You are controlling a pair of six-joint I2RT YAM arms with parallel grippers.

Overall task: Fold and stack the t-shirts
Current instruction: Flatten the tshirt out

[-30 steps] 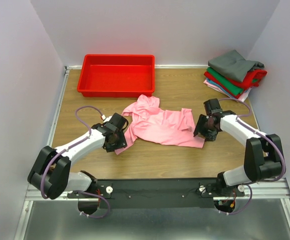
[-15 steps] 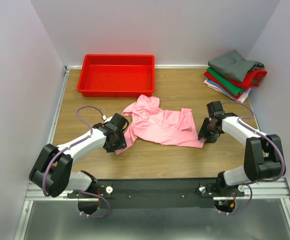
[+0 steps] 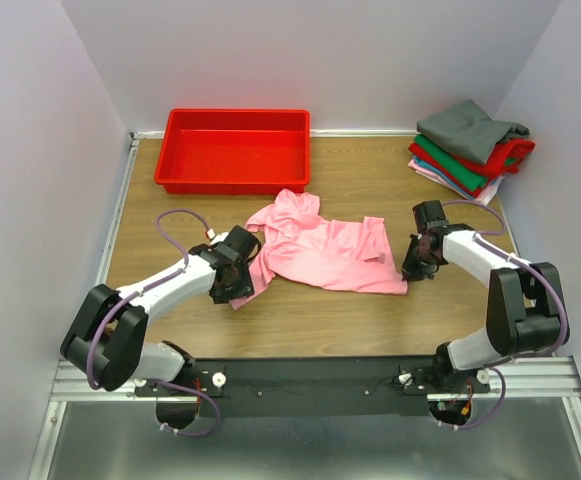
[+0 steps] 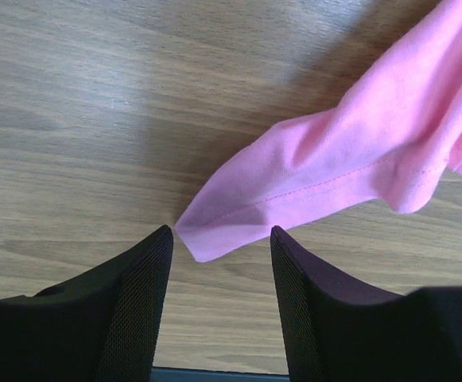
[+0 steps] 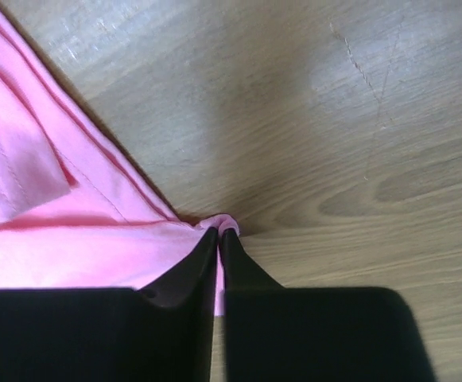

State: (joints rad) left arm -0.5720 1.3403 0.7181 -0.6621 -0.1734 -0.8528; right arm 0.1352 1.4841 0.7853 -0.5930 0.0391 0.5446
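Observation:
A crumpled light pink t-shirt (image 3: 320,250) lies across the middle of the wooden table (image 3: 370,180). My right gripper (image 3: 411,270) is shut on the shirt's right corner (image 5: 224,224), a thin pink fold pinched between its jaws. My left gripper (image 3: 232,293) is open at the shirt's left end. The pink hem corner (image 4: 215,235) lies between the tips of its spread fingers. A stack of folded t-shirts (image 3: 470,148), grey on top of red and green, sits at the back right.
A red plastic tray (image 3: 234,150) stands at the back left, close to the pink shirt's upper edge. White walls enclose the table on the left, back and right. Bare wood shows in front of the shirt (image 3: 320,320).
My right gripper moved onto the shirt's right corner and closed on it. My left gripper kept still at the shirt's left end and stayed open.

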